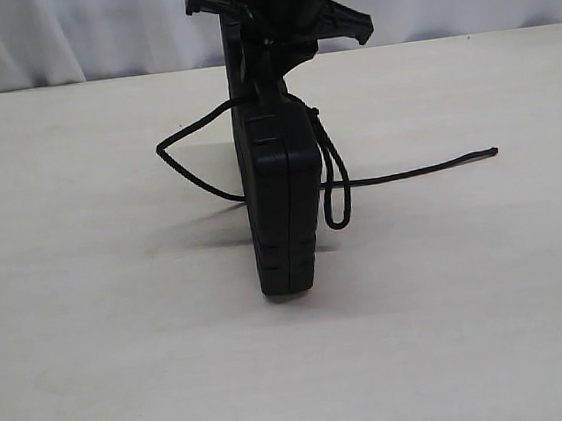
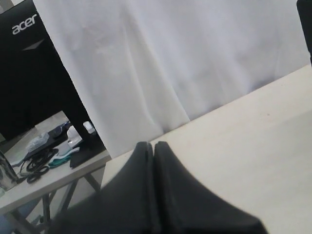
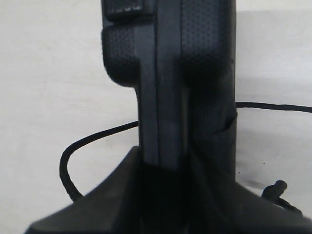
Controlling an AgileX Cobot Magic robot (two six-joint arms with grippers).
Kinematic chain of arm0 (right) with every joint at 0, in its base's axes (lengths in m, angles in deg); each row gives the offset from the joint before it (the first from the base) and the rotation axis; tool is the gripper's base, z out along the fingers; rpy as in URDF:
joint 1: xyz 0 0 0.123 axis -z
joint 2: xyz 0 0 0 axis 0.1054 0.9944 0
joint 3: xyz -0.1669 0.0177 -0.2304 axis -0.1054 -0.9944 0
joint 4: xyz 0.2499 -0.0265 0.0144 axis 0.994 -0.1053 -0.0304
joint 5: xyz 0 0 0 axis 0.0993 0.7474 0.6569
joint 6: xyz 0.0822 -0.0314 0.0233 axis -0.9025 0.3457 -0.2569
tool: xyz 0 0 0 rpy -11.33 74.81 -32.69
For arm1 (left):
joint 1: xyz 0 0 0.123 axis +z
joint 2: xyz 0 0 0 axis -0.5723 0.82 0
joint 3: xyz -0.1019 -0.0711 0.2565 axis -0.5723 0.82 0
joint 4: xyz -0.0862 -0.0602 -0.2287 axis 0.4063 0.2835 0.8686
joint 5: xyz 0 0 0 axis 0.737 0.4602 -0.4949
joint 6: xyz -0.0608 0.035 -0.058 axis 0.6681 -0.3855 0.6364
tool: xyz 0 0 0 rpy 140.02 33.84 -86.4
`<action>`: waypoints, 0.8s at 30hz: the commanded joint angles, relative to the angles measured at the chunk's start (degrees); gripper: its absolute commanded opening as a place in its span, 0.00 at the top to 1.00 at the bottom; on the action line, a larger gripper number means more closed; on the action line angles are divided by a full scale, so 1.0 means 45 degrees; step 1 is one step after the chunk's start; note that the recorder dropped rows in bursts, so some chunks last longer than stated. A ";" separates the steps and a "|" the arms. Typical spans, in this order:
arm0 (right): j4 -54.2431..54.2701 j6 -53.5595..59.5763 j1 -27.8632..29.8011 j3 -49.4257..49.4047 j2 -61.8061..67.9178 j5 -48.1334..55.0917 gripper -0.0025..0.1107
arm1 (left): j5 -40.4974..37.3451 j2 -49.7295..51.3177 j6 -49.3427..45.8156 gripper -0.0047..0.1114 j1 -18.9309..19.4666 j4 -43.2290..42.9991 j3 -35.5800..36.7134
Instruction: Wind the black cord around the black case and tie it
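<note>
The black case (image 1: 282, 200) stands on its narrow edge near the middle of the pale table (image 1: 92, 321). My right gripper (image 1: 277, 30) comes down on its far upper end and is shut on it. In the right wrist view the case (image 3: 165, 73) runs up between the two fingers of that gripper (image 3: 165, 158). The black cord (image 1: 418, 170) crosses the case's upper part, bows out in a loop on the left, hangs in a loop on the right and trails away to the right. The cord (image 3: 62, 165) curves beside the case. My left gripper (image 2: 153, 146) is shut and empty, away from the case.
A white curtain (image 1: 42, 40) hangs behind the table's far edge. In the left wrist view a black monitor (image 2: 24, 73) and a cluttered side table (image 2: 48, 161) stand beyond the table's edge.
</note>
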 commanded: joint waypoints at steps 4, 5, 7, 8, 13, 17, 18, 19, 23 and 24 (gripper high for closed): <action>0.0147 -0.0060 0.0004 0.0073 -0.0137 -0.0262 0.94 | -0.1410 -0.0021 0.0322 0.96 -0.0067 -0.0044 0.0040; 0.0147 -0.0060 0.0004 0.0073 -0.0137 -0.0262 0.94 | -0.1410 -0.0021 0.0699 0.96 -0.0067 -0.0044 0.0040; 0.0147 -0.0060 0.0004 0.0073 -0.0137 -0.0262 0.94 | -0.1447 -0.0021 0.2416 0.96 -0.0067 -0.0018 0.0040; 0.0147 -0.0060 0.0004 0.0073 -0.0137 -0.0262 0.94 | -0.1749 -0.0021 0.4160 0.96 -0.0067 -0.0018 0.0040; 0.0147 -0.0060 0.0004 0.0073 -0.0137 -0.0262 0.94 | -0.2726 -0.0021 0.5091 0.96 -0.0067 0.0014 0.0040; 0.0147 -0.0060 0.0004 0.0073 -0.0137 -0.0262 0.94 | -0.2720 -0.0021 0.5091 0.96 -0.0067 -0.0013 0.0040; 0.0147 -0.0060 0.0004 0.0073 -0.0137 -0.0262 0.94 | -0.2720 -0.0021 0.5091 0.96 -0.0067 -0.0013 0.0040; 0.0147 -0.0060 0.0004 0.0073 -0.0137 -0.0262 0.94 | -0.2720 -0.0021 0.5091 0.96 -0.0067 -0.0013 0.0040; 0.0147 -0.0060 0.0004 0.0073 -0.0137 -0.0262 0.94 | -0.2720 -0.0021 0.5091 0.96 -0.0067 -0.0013 0.0040; 0.0147 -0.0060 0.0004 0.0073 -0.0137 -0.0262 0.94 | -0.2720 -0.0021 0.5091 0.96 -0.0067 -0.0013 0.0040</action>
